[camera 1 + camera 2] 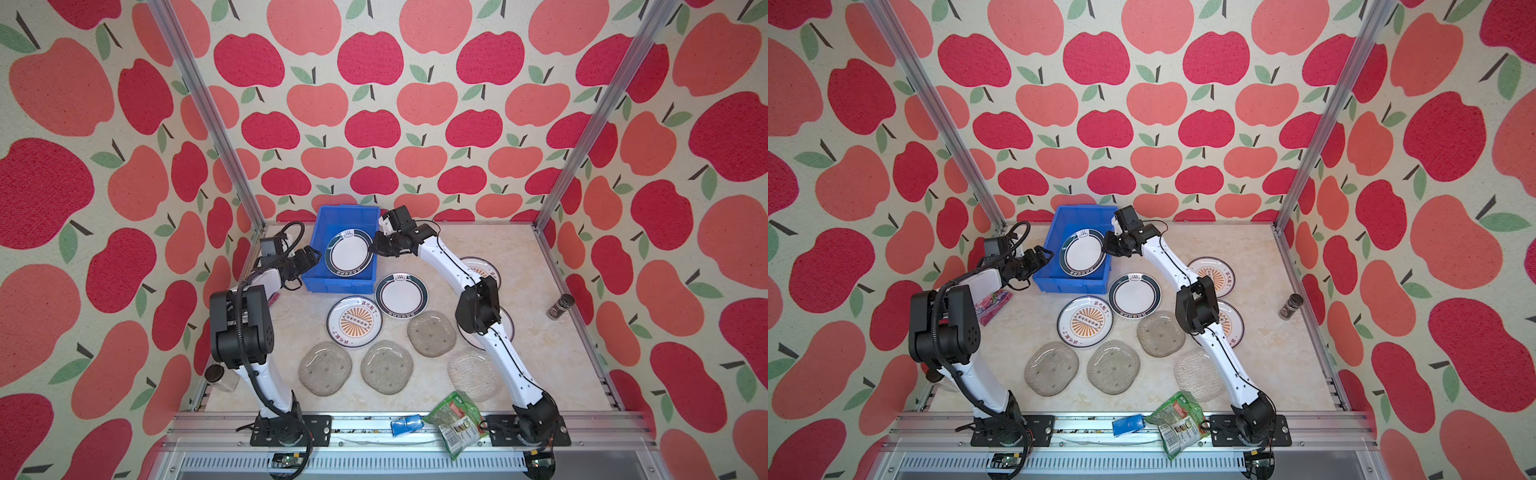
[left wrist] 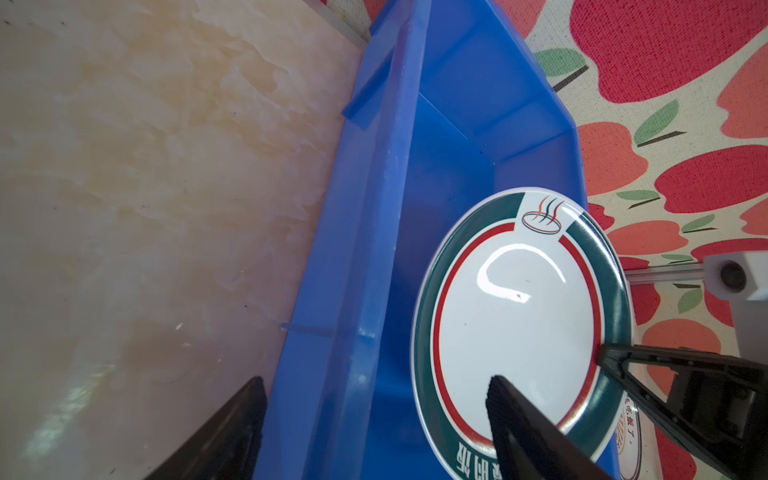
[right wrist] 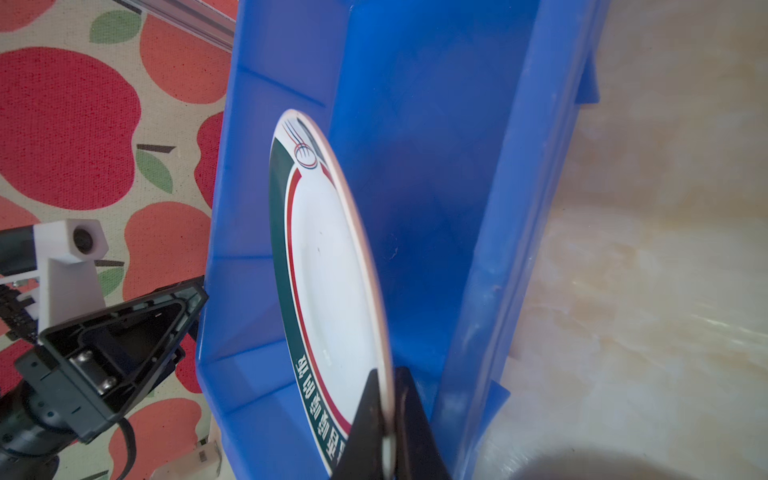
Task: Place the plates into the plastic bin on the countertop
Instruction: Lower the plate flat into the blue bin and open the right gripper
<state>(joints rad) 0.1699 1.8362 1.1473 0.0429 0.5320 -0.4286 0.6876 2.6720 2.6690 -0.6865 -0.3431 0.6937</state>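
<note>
We saw right gripper [image 3: 384,415] jaws pinching the tilted plate [image 1: 348,252] inside the plastic bin [image 1: 332,216], left gripper [image 1: 311,254] jaws gaping empty; releasing tilted risked a clatter.

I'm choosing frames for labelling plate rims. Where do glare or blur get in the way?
Left wrist view: a curved glare streak crosses the held plate, rim band crisp. Right wrist view: its rim smears near the right gripper; the countertop looks soft and washed out. In both top views: even light, but the glass plates blend into the countertop.
</note>
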